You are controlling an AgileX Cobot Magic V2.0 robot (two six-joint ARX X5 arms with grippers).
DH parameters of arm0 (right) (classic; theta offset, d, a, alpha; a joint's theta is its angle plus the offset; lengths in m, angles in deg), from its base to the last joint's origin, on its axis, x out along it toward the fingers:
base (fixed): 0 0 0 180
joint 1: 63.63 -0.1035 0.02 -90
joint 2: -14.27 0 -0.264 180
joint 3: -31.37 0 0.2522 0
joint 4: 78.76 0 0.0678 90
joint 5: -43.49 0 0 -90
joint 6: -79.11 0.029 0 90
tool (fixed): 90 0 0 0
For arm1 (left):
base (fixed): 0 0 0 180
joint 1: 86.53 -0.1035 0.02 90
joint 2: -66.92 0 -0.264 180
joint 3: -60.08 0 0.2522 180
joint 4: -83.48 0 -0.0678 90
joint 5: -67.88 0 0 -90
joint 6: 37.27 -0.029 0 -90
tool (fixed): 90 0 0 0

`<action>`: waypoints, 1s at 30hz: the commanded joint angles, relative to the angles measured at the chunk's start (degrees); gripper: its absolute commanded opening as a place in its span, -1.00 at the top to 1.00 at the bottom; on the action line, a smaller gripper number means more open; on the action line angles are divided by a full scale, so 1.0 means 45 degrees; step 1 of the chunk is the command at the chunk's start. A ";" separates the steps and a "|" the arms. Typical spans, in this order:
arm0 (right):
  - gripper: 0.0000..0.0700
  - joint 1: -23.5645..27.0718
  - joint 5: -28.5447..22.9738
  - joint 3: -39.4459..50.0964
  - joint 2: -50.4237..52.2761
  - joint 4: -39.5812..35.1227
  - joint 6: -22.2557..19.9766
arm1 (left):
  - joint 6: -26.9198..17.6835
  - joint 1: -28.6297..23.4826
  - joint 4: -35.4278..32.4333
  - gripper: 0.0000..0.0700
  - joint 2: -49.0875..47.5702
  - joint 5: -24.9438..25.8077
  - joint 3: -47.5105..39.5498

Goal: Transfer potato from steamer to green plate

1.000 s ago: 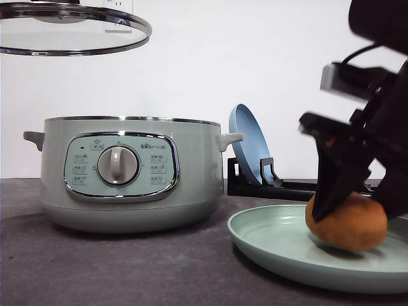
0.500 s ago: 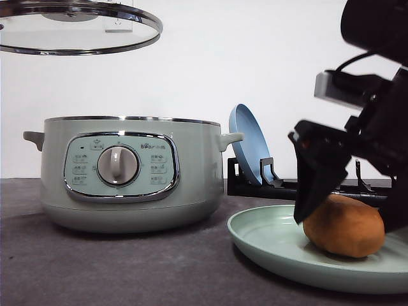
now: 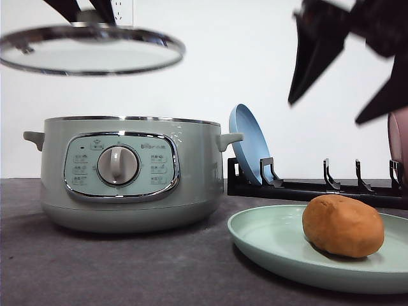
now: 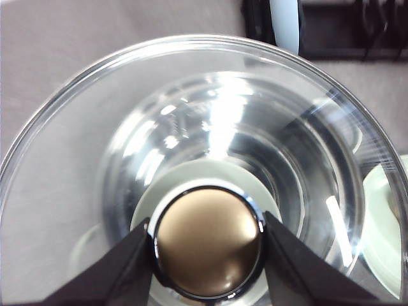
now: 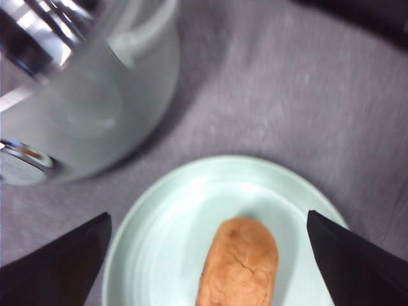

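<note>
**Potato on the green plate, right gripper raised and open above it**

One potato lies on the one green plate at the lower right of the front view, set toward the plate's right half, with bare plate surface left of it up to the rim. In the right wrist view the potato sits at the bottom centre with pale plate around it on both sides.

The right gripper hangs at the upper right of the front view, well above the potato, its two dark fingers spread wide apart and holding nothing. Open air separates the fingers from the potato.

One steamer stands at centre left on the dark table, its top uncovered. A strip of bare table lies between its base and the plate's left rim; the two do not touch.

One glass lid hangs at the upper left, clear of the steamer's rim. In the left wrist view the left gripper has its fingers closed against either side of the lid's knob.

Behind the plate, a black dish rack holds one upright blue plate, just beside the steamer's right handle. A pink dish edge shows at the far right.
</note>
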 commanded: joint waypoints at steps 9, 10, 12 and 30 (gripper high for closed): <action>-0.78 -0.0073 -0.0306 -0.1186 0.0909 0.0514 -0.0815 | -0.0135 0.0656 -0.1209 1.00 0.1268 0.0032 0.0384; -0.78 -0.0073 -0.0306 -0.1186 0.0981 0.0522 -0.0815 | -0.0152 0.0696 -0.1267 1.00 0.1391 0.0029 0.0384; -0.78 -0.0075 -0.0308 -0.1186 0.1063 0.0582 -0.0815 | -0.0195 0.0750 -0.1416 1.00 0.1568 0.0024 0.0384; -0.78 -0.0076 -0.0636 -0.1186 0.1104 0.0792 -0.0825 | -0.0450 0.0772 -0.1785 1.00 0.2856 0.0010 0.0384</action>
